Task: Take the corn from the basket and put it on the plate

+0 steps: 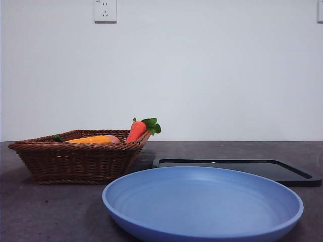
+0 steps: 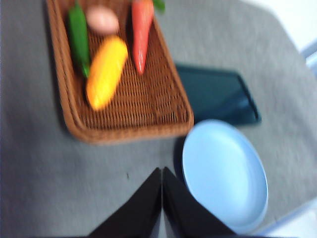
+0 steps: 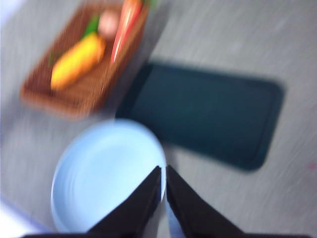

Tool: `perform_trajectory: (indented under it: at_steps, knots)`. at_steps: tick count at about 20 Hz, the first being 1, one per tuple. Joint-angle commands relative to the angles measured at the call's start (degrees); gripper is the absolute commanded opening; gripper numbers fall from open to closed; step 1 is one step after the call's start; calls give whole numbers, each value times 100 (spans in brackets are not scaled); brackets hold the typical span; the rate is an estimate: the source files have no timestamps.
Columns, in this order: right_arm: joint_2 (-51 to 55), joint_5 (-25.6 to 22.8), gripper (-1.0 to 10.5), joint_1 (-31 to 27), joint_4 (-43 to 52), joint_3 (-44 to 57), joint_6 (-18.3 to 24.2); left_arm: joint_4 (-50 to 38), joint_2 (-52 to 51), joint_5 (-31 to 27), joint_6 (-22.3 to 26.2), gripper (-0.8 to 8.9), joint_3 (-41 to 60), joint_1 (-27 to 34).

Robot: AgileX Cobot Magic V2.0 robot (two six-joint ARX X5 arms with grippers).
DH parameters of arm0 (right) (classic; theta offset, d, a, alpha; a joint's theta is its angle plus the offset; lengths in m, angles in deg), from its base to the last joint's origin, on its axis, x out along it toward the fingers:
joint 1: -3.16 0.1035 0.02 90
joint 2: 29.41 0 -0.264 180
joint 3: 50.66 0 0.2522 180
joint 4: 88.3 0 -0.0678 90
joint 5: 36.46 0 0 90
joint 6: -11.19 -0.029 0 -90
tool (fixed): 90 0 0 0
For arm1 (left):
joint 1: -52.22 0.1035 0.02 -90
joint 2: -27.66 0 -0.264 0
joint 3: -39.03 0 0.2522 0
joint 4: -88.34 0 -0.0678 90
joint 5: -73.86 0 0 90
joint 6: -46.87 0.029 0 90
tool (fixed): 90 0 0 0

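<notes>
The orange-yellow corn [image 2: 105,72] lies in the brown wicker basket [image 2: 148,106]; the front view shows only its top [image 1: 93,139] over the basket rim [image 1: 75,147]. The light-blue plate [image 1: 202,206] stands bare in front, to the right of the basket, and shows in both wrist views [image 2: 224,174] [image 3: 106,173]. My left gripper [image 2: 162,171] is shut, high above the table between basket and plate. My right gripper [image 3: 164,169] is shut too, high above the plate's edge. Neither holds anything, and neither shows in the front view.
In the basket with the corn lie a red-orange carrot [image 2: 141,32], a green pepper-like piece [image 2: 78,34] and a pale egg-like ball [image 2: 102,21]. A flat black tray [image 1: 237,169] lies behind the plate. A grey tabletop [image 2: 39,168] surrounds them.
</notes>
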Motion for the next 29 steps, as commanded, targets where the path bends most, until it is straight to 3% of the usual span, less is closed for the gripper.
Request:
perform_trajectory:
  at_steps: [1,5,7,9,10,18,29]
  knots:
    - [-208,-129,2,195,-291,-79,428,254,153,39,468,5,-81,-175]
    - [-356,-428,3,446,-400,-76,474,293,179,39,481,51,-81,-365]
    - [-356,-426,65,485,-398,-79,435,293,179,39,450,204,-81,-365]
    - [-356,-426,218,516,-396,-76,278,291,179,39,306,391,-81,-372]
    - [-356,-426,305,516,-391,-76,223,286,179,39,249,439,-81,-387]
    - [-892,-426,331,756,-304,-76,92,186,179,39,236,451,-81,-398]
    - [-3482,-444,330,1368,669,-79,96,114,179,39,236,451,-81,-398]
